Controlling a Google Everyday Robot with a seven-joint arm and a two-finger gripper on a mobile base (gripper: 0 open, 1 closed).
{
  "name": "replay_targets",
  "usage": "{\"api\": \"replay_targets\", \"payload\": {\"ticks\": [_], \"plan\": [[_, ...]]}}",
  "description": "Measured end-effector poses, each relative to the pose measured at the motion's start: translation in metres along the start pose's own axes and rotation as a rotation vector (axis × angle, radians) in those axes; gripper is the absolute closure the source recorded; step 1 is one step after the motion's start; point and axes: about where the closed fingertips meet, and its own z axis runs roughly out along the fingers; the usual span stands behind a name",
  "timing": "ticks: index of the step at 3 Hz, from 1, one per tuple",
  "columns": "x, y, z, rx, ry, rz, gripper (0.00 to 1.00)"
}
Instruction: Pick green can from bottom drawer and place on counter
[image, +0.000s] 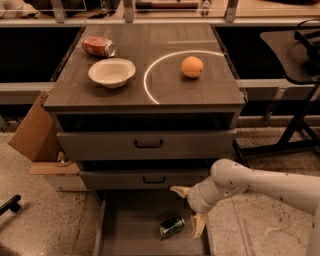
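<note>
Bottom drawer (129, 231) is standing pulled out at the foot of the cabinet, its flat floor showing. The green can (172, 226) is lying on its side on that floor, toward the right half, one end facing right.

Gripper (184, 212) is hanging over the right part of the open drawer, at the end of the white arm (260, 182) that is reaching in from the right edge of the view. Its two pale fingers (198, 224) are standing spread apart — one is pointing left just under the middle drawer (115, 179), the other is pointing down just beside the can's right end. Nothing is sitting pinched between them; whether the lower finger is touching the can cannot be told.

The counter (200, 92) is carrying a white bowl (112, 72) at left, a red-orange can (98, 46) lying behind it, and an orange (192, 66) inside the thin white curved line (148, 75). The top drawer (100, 145) and the middle drawer are sitting closed — black handles on both. A cardboard box (34, 131) is leaning beside the cabinet's left side.
</note>
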Motion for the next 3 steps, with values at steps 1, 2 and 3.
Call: {"api": "replay_targets", "payload": {"ticks": [1,2,3], "plan": [[0.026,0.003,0.02,0.026,-0.003,-0.002,0.0],[0.063,0.005,0.056,0.048,-0.06,0.006,0.0],[0.09,0.004,0.089,0.058,-0.112,0.03,0.0]]}}
